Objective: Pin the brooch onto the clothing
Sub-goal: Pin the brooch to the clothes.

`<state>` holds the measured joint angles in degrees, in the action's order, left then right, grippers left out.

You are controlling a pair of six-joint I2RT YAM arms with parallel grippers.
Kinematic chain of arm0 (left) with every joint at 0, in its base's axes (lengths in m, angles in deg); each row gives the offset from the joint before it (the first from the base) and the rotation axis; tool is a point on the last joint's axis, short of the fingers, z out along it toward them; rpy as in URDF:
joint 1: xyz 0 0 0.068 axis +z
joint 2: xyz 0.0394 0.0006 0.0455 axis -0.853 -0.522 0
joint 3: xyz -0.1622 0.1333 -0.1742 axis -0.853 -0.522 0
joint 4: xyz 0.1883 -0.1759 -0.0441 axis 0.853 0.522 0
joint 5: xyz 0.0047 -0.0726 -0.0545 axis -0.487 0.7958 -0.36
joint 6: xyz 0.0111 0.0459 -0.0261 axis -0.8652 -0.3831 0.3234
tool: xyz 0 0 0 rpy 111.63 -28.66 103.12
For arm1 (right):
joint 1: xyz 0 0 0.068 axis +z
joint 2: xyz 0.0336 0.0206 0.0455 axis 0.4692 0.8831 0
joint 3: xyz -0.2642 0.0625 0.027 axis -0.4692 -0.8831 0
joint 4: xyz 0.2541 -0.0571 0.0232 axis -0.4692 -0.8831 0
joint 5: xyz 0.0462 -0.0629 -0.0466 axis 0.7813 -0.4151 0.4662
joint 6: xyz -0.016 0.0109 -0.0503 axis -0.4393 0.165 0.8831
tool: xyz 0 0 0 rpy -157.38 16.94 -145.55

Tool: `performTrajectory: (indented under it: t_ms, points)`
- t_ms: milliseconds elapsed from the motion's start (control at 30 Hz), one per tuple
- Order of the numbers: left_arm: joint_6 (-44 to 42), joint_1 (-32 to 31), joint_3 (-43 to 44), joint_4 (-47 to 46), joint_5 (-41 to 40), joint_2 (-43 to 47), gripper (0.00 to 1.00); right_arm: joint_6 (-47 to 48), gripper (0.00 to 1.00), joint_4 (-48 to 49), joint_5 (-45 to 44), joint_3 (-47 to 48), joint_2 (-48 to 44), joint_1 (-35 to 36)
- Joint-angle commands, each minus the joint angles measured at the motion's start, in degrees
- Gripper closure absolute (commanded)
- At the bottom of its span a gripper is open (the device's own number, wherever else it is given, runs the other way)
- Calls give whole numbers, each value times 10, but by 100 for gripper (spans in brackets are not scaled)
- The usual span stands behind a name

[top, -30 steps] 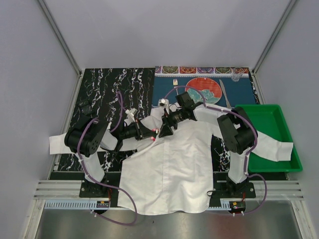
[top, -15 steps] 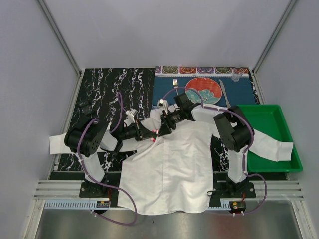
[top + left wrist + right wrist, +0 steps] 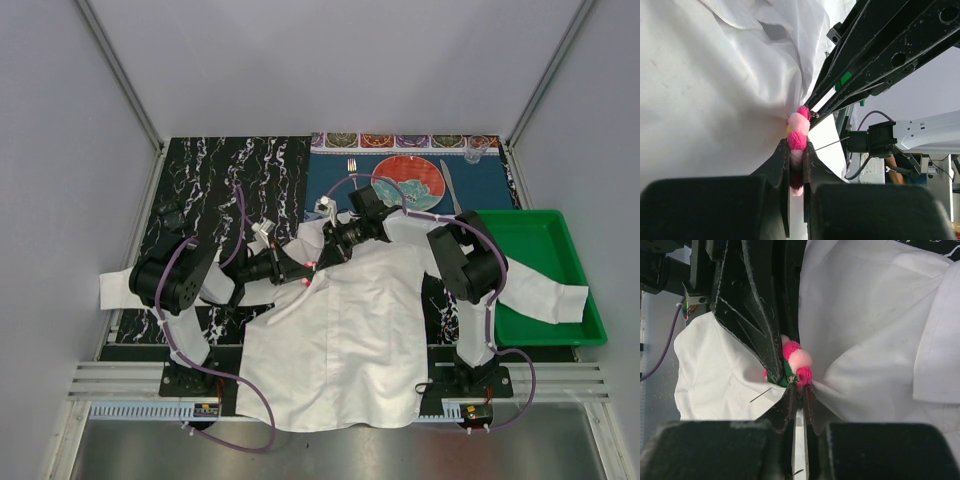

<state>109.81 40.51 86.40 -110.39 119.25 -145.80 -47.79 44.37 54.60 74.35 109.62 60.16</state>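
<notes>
Brooch [image 3: 798, 131] sits high on the white shirt [image 3: 340, 330], just beside the collar on my left arm's side, pressed into a puckered bit of the cloth. My left hand [image 3: 796, 146] is clenched on it, with the pink fuzzy petals squeezed between its two fingers. My right hand [image 3: 799, 388] comes in from the collar end of the shirt and meets the left one nose to nose. Its fingers are pinched almost together, tips right at the brooch's little metal clasp where the fabric bunches up. Honestly can't tell whether it's got the clasp, the cloth or both. The shirt itself lies spread front-up on the black marbled bench [image 3: 200, 180], and its sleeve on my right arm's side lies in a green tray [image 3: 555, 222].
</notes>
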Motion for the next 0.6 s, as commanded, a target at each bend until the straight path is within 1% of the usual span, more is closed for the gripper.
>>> performTrajectory:
  t_ms: [0, 67, 167, 233, 267, 300, 333, 467, 567]
  points:
    - [0, 2, -2, -94, 6, 10, 100, -11, 93, 13, 51, 15, -3, 8]
    - [0, 4, -3, -92, 3, 11, 100, -9, 91, 11, 56, 10, -6, 5]
    - [-3, 5, -5, -95, 2, 11, 100, -10, 90, 7, 60, 4, -9, 1]
    - [2, 5, -5, -105, 2, 8, 100, -21, 87, 6, 75, 6, -5, -1]
    - [5, 5, -7, -117, 5, 7, 100, -26, 82, 6, 79, 7, -3, -1]
    - [11, 5, -6, -123, 6, 5, 100, -39, 72, 6, 86, 10, 1, -2]
    - [13, 5, -6, -133, 6, 5, 100, -49, 67, 6, 85, 11, 4, -5]
    - [16, 5, -11, -141, 8, 7, 100, -87, 66, 6, 115, 25, 24, -33]
    - [15, 5, -11, -142, 8, 10, 100, -86, 65, 4, 122, 23, 12, -46]
